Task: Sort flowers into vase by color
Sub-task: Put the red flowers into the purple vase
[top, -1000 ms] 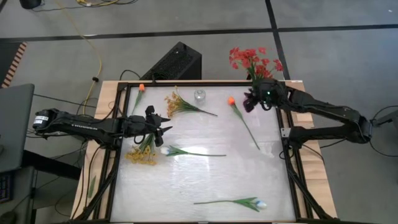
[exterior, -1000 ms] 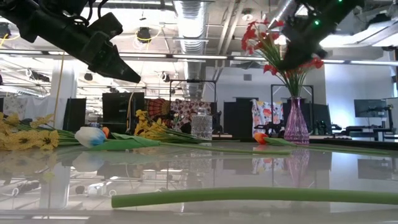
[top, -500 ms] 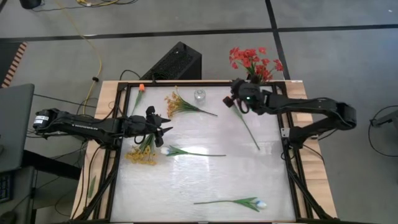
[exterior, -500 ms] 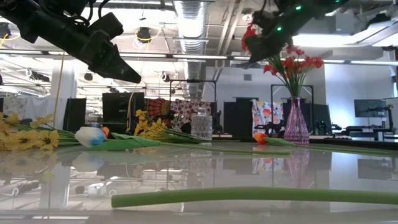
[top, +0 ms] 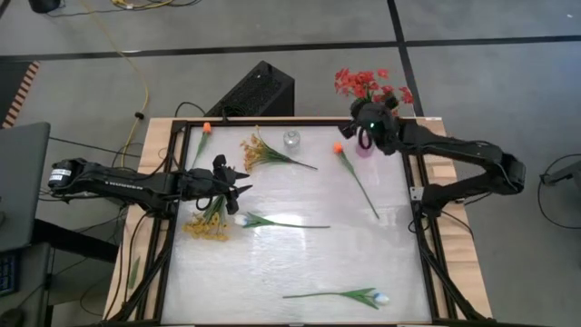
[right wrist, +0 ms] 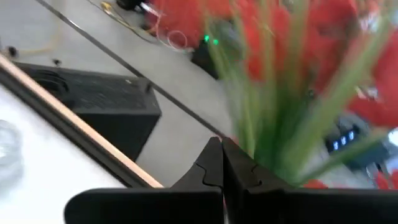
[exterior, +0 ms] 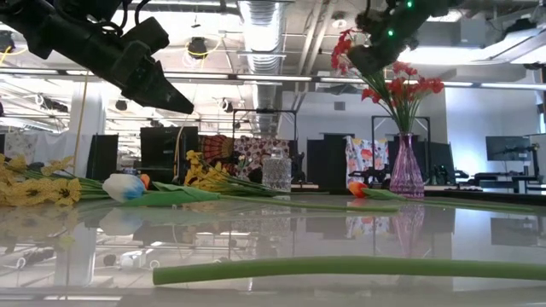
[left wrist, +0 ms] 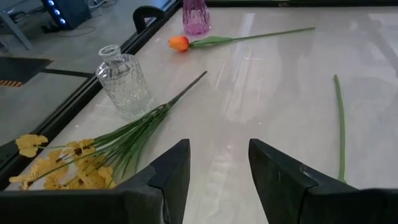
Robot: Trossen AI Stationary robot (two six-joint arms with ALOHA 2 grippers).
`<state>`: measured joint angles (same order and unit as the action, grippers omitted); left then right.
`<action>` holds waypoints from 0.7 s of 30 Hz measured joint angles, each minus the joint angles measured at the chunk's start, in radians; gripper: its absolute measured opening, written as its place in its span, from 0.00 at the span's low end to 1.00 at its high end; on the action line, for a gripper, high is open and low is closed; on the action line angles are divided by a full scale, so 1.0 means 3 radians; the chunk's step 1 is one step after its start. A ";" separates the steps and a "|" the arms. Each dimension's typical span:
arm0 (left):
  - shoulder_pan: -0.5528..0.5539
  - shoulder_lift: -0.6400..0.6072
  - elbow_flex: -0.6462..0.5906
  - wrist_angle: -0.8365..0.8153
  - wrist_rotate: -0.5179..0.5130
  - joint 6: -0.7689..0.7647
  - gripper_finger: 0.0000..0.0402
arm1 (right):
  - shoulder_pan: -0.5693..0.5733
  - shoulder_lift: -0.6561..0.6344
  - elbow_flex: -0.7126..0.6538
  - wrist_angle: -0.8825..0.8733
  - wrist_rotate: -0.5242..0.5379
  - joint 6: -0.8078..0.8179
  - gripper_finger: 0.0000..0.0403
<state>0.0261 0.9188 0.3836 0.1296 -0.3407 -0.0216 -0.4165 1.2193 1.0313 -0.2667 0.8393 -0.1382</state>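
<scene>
— Where did we find the right gripper (top: 360, 136)?

— At the far right corner of the table (top: 300, 263), just beside the pink vase (exterior: 406, 167), which held the red flowers (top: 368, 84). In its wrist view the fingers (right wrist: 214, 163) were pressed together with nothing between them, the green stems blurred close ahead.

— And the left gripper (left wrist: 217, 167)?

— We recorded it hovering over the left half of the table, above one yellow spray (top: 206, 222). Its fingers stood apart, empty.

— How did the remaining flowers lie?

— All flat on the table. A second yellow spray (left wrist: 81, 163) lay near the far edge, its stems touching or just beside the clear glass bottle (left wrist: 123, 81); we could not tell which. One orange tulip (top: 338, 147) lay just beside the pink vase, its stem running toward the near side. Another orange tulip (top: 207, 128) lay at the far left corner. A white tulip (top: 241, 219) lay near the left gripper, and a second white tulip (top: 381, 297) near the front edge.
</scene>
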 joint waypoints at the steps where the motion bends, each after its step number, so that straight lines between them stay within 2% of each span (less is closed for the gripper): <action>1: 0.0000 0.0000 0.0000 0.0001 -0.0003 0.0000 0.38 | -0.0061 -0.0017 0.0000 -0.0066 0.0003 0.0038 0.04; 6: 0.0000 0.0000 0.0000 -0.0021 0.0012 0.0000 0.38 | -0.0211 -0.0114 0.0000 -0.0389 0.0084 0.0269 0.05; 12: 0.0000 0.0000 0.0000 -0.0031 -0.0016 0.0086 0.38 | -0.0102 -0.0232 -0.0001 -0.0648 0.0145 0.0453 0.05; 16: 0.0004 0.0000 0.0000 -0.0026 -0.0044 0.0144 0.38 | 0.0018 -0.0305 -0.0001 -0.0719 -0.0238 0.0481 0.05; 21: 0.0062 0.0000 0.0000 -0.0025 -0.0044 0.0155 0.38 | 0.0123 -0.0343 -0.0001 -0.0751 -0.1092 0.0657 0.05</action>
<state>0.0447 0.9188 0.3836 0.1222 -0.3538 0.0250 -0.3795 1.1166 1.0309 -0.4919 0.5117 0.0590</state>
